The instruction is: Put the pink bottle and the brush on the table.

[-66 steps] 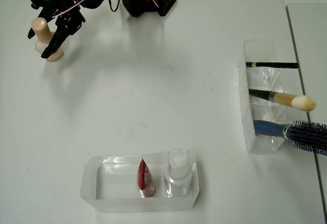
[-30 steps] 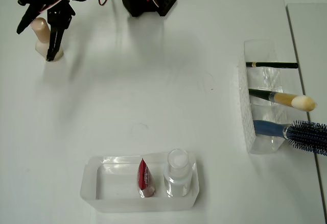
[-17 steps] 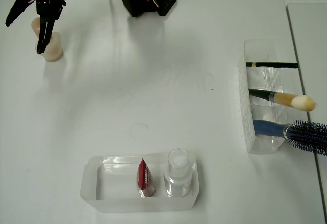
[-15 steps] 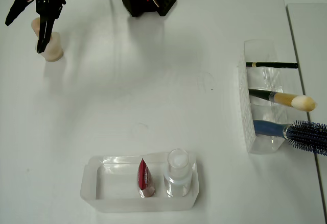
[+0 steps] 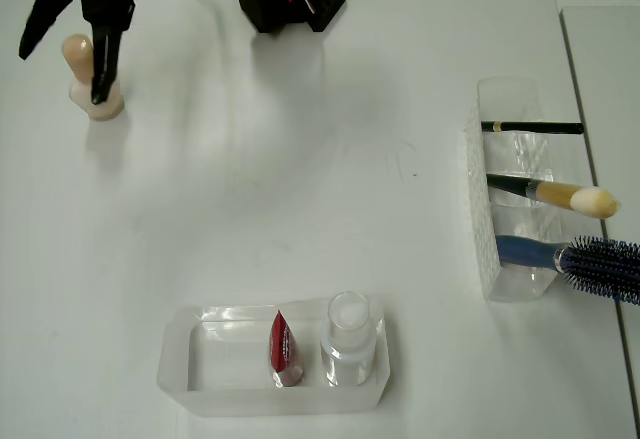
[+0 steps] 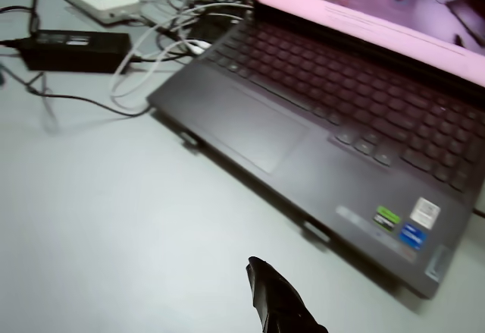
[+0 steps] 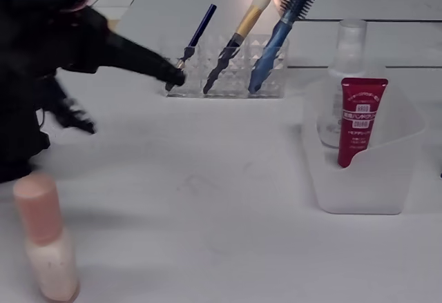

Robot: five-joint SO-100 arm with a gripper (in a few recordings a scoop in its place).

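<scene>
The gripper [image 5: 72, 44] is seen spread open and empty, with the bottle [image 5: 88, 79] standing upright on the table [image 5: 300, 189] between and just below its fingers, already set down. The brush [image 5: 555, 195], well away to the gripper's right in the overhead view, is judged light, stiff and slim, best pinched on the dark handle below the ferrule rather than by the soft tip. The brush's steep lean in the rack [image 7: 224, 75] is shown in the fixed view, whereas a laptop [image 6: 333, 120] is shown in the wrist view.
</scene>
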